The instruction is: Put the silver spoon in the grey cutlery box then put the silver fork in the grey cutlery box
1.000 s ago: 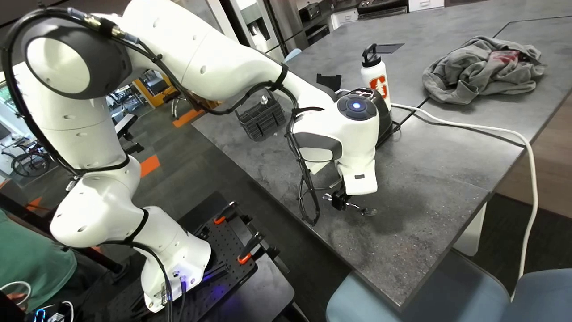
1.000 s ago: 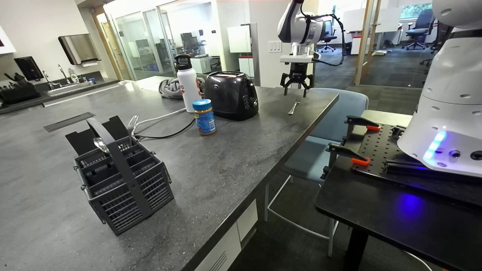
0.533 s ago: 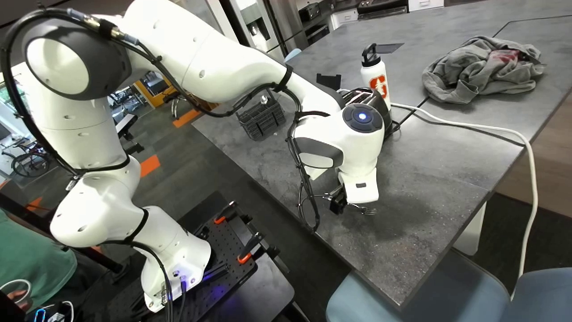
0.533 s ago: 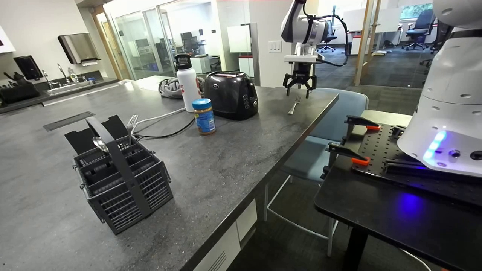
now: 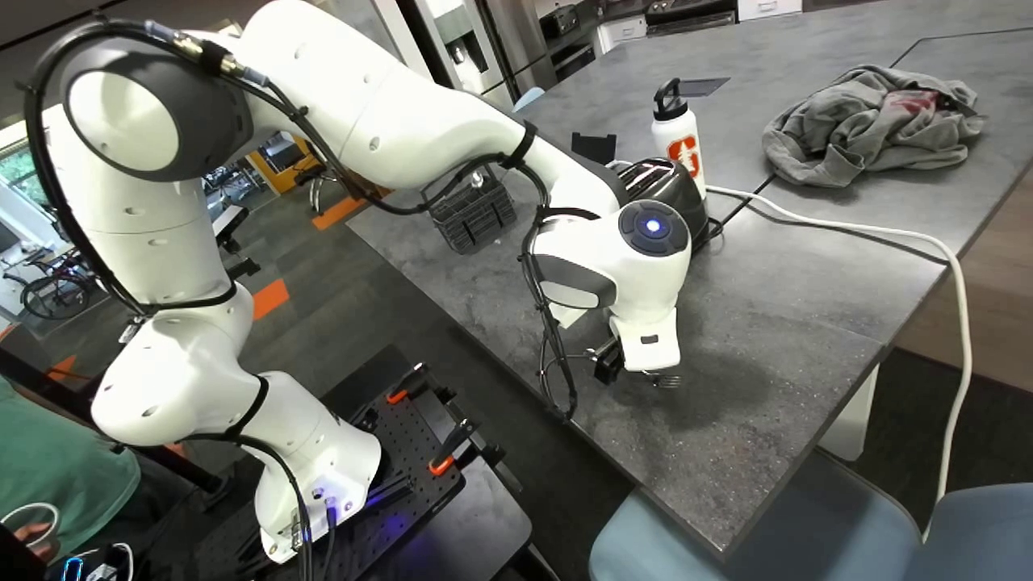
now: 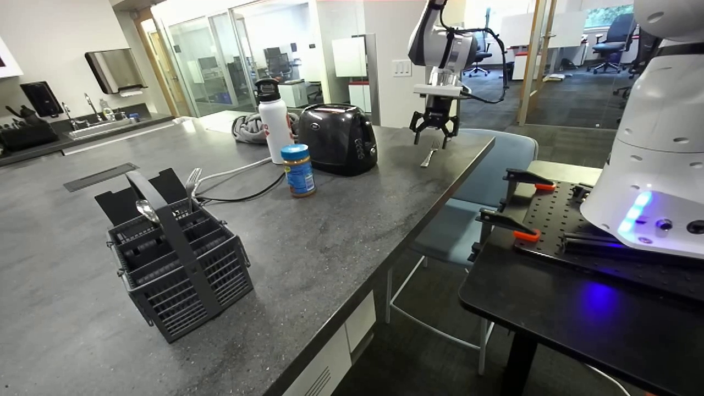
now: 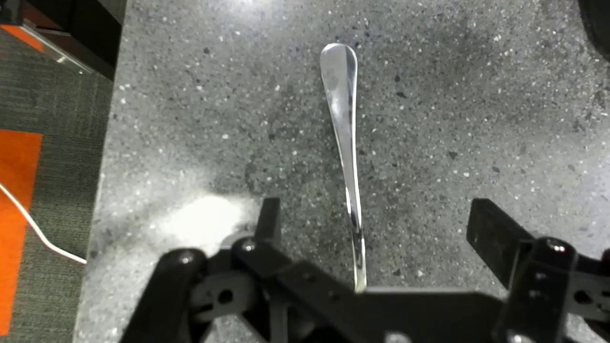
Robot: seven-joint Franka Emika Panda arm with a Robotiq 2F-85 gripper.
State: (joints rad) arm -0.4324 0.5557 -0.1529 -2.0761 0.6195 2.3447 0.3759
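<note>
The silver fork (image 6: 429, 158) lies on the counter near its corner; in an exterior view its tines (image 5: 667, 381) poke out beside the hand. Above it hangs my gripper (image 6: 431, 144), open and empty. In the wrist view, the fork's handle (image 7: 344, 109) runs down between the spread fingers of the gripper (image 7: 374, 209), nearer the left finger, and its tined end is hidden under the gripper. The silver spoon (image 6: 147, 210) stands bowl up in the grey cutlery box (image 6: 223, 286), far from the gripper. Another fork (image 6: 192, 180) stands tines up at that box.
A black toaster (image 6: 335, 140), a blue-lidded jar (image 6: 300, 175) and a white bottle (image 6: 276, 129) stand between the box and the gripper. A white cable (image 5: 855, 230) crosses the counter (image 5: 791, 323). The counter's edge runs close to the fork.
The gripper has shifted slightly away from the toaster, then come lower over the fork, staying open. The fork, spoon and box have not moved.
</note>
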